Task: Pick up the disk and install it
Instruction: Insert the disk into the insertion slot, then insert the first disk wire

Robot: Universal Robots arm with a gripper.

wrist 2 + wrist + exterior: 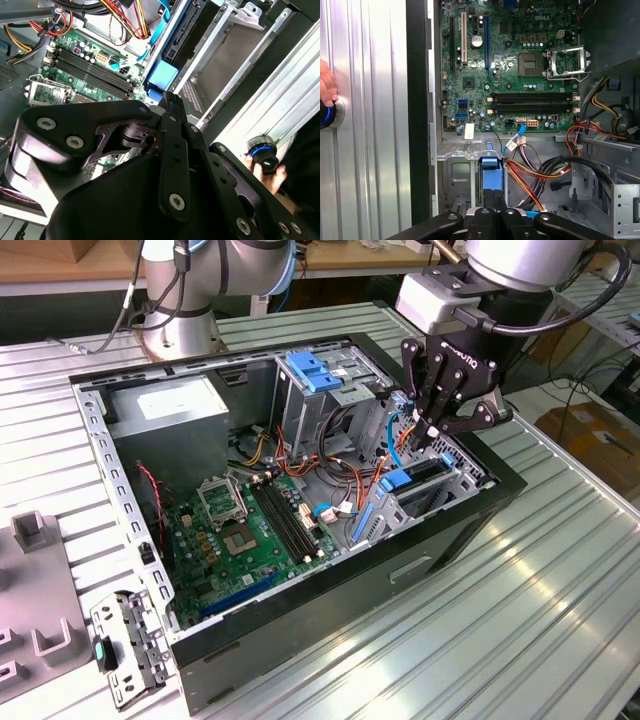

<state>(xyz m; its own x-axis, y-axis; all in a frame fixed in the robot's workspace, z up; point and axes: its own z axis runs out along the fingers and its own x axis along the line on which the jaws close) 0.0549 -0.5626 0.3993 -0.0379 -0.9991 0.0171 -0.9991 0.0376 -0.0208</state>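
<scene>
My gripper (432, 432), fingers together, hangs just above the disk (422, 472), which stands in its bay at the case (300, 635) corner. I judge only final seating remains.

The tool (492, 214) is right at the blue-railed disk (490, 176) in the metal bay (455, 172) beside the motherboard (520, 75).

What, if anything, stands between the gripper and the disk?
Nothing visible does. The gripper hangs right above the disk, which stands on edge in the metal drive cage. Orange cables run beside it, not across it.
</scene>
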